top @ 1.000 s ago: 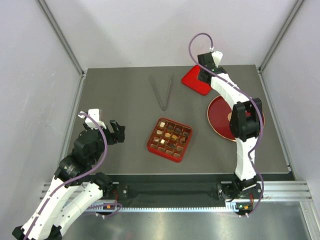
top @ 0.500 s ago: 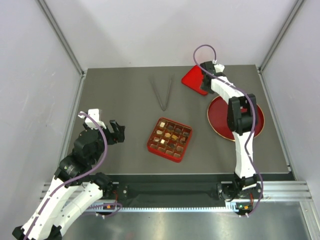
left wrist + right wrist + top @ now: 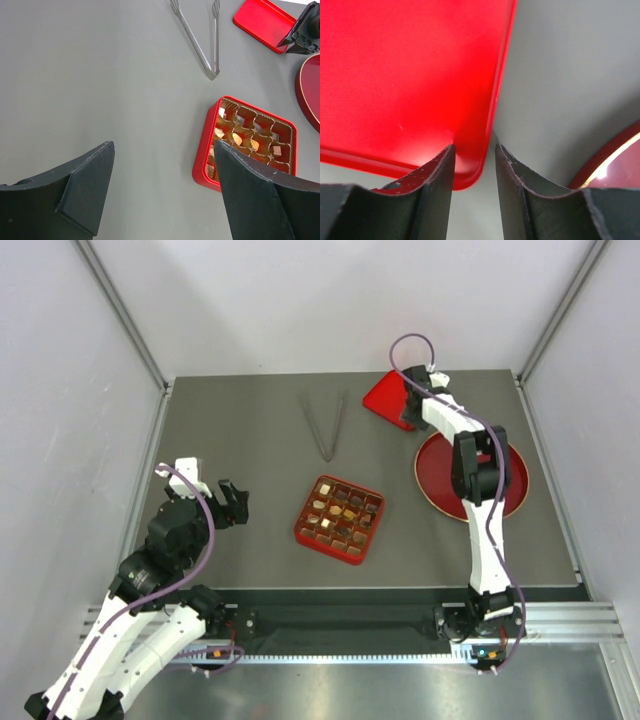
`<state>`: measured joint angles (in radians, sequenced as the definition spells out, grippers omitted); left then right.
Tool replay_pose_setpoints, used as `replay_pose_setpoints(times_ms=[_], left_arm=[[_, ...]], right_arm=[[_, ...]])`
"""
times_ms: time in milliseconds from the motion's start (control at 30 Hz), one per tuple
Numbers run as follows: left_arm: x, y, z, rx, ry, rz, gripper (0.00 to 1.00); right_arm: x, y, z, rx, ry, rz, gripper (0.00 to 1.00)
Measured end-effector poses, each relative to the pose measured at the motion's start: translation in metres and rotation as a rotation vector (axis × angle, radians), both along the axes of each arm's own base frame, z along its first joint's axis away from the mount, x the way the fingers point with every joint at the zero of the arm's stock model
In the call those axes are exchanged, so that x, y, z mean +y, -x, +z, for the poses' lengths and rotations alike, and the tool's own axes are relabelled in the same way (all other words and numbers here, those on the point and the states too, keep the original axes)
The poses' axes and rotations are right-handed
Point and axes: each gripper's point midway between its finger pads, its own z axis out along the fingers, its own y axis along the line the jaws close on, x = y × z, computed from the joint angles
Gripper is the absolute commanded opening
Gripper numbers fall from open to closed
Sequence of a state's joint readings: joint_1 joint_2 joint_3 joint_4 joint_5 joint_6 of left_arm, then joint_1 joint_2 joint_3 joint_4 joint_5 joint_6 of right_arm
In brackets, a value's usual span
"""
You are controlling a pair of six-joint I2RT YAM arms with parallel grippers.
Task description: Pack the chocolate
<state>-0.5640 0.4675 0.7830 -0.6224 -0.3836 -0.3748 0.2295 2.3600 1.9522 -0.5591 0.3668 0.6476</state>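
Your right hand (image 3: 474, 150) is down at the corner of the flat red lid (image 3: 410, 75). Its jaws stand partly apart and straddle the lid's rounded rim, one finger over the red surface and the other over the bare table (image 3: 240, 430). Nothing is clamped yet, because a gap shows on both sides of the rim.

The step in hand looks like picking up the lid. Sink low enough that the outer finger gets under or against the rim before you close, or the hand will likely pinch only the lip and let the lid swing. A bite further in from the corner would probably hold the lid flatter. The dark red round plate (image 3: 440, 480) lies just beside the lid, so lift straight up before you move sideways.

The chocolate (image 3: 338, 512) sits in the cells of the red gridded tray (image 3: 202, 170) at mid-table, well apart from the lid. Several cells look empty, but you can't tell from here whether any pieces remain outside the tray. Carry the lid level and square it to the tray's edges before lowering.

Your left hand (image 3: 162, 147) hangs wide open and empty, to the left of the tray. It could steady the tray if the lid pushes it. Keep clear of the metal tongs (image 3: 325, 425) at the far side.
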Motion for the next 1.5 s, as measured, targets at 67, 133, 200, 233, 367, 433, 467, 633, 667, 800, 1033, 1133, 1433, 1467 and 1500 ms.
replay_pose_setpoints(times_ms=[67,133,200,233,367,433,467,633,667,800,1033,1133,1433,1467,1500], left_arm=[[0.0,0.0,0.0,0.0,0.0,0.0,0.85],[0.0,0.0,-0.001,0.002,-0.002,0.002,0.85],[0.0,-0.001,-0.001,0.005,-0.005,0.004,0.85],[0.0,-0.001,-0.002,0.007,-0.006,0.005,0.85],[0.001,-0.001,-0.002,0.007,-0.006,0.008,0.84],[0.0,-0.001,-0.002,0.009,-0.004,0.008,0.84],[0.0,-0.001,-0.002,0.012,0.001,0.009,0.84],[-0.008,0.001,0.011,0.039,0.038,-0.018,0.82],[-0.012,0.001,0.018,0.038,0.056,-0.027,0.82],[-0.023,0.001,0.055,0.007,0.138,-0.06,0.82],[-0.035,0.003,0.081,0.023,0.215,-0.097,0.83],[-0.044,0.003,0.078,0.054,0.242,-0.12,0.83],[-0.093,-0.013,0.077,0.167,0.304,-0.259,0.85],[-0.1,-0.015,0.078,0.179,0.313,-0.282,0.85],[-0.107,-0.016,0.079,0.189,0.324,-0.31,0.85]], right_arm=[[0.0,-0.003,0.0,-0.003,-0.001,0.0,0.33],[0.0,-0.005,-0.001,-0.002,0.002,-0.001,0.28],[0.0,-0.008,-0.001,-0.002,0.008,0.003,0.19],[0.0,-0.009,-0.001,0.0,0.011,0.005,0.16],[-0.001,-0.007,-0.001,0.021,0.015,0.011,0.0],[0.001,-0.007,-0.001,0.024,-0.006,0.018,0.0],[0.003,-0.007,-0.001,0.026,-0.019,0.028,0.0],[0.013,-0.007,0.016,0.004,-0.077,0.063,0.0],[0.015,-0.006,0.023,-0.008,-0.09,0.07,0.0],[0.016,0.002,0.067,-0.077,-0.132,0.089,0.0],[-0.008,0.017,0.138,-0.216,-0.189,0.08,0.0],[-0.021,0.037,0.156,-0.236,-0.204,0.075,0.0],[0.021,0.179,0.2,-0.314,-0.291,0.272,0.0],[0.031,0.196,0.205,-0.329,-0.298,0.308,0.0],[0.043,0.215,0.21,-0.35,-0.308,0.354,0.0]])
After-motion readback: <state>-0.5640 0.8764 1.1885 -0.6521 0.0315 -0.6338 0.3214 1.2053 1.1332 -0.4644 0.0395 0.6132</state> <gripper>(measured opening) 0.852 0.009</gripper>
